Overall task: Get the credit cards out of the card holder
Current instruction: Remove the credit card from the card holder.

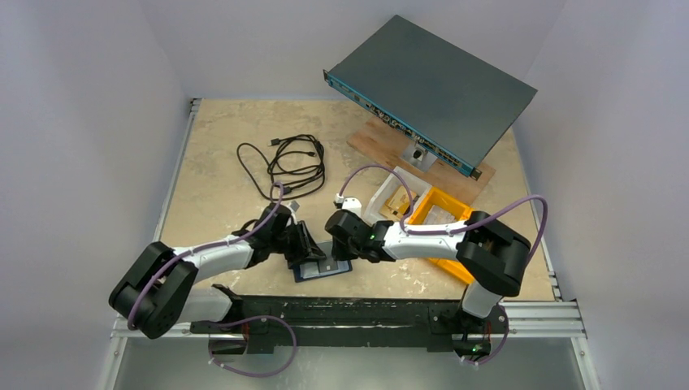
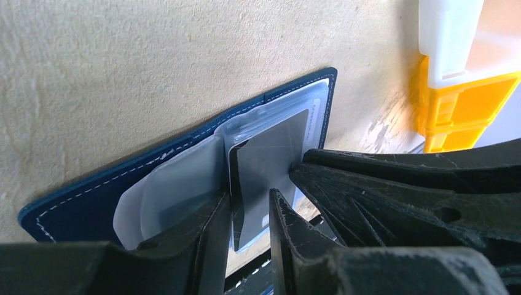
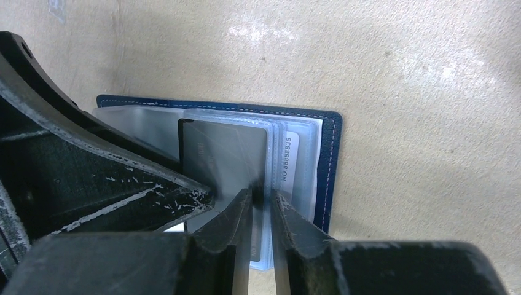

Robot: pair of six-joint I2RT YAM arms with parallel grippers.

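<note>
Top external shows you the card holder [image 1: 323, 269] lying open at lower centre. Your left gripper [image 2: 249, 193] straddles a dark card [image 2: 270, 147], but you cannot tell if it grips; your right gripper [image 3: 261, 196] pinches a clear sleeve [image 3: 261, 249].

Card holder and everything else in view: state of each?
card holder, open, flat on table
dark card, in top clear sleeve, not out
left gripper, jaws astride card edge, grip unclear
right gripper, shut on clear sleeve edge
black cable, loosely coiled
yellow bin, upright, open-topped
</note>
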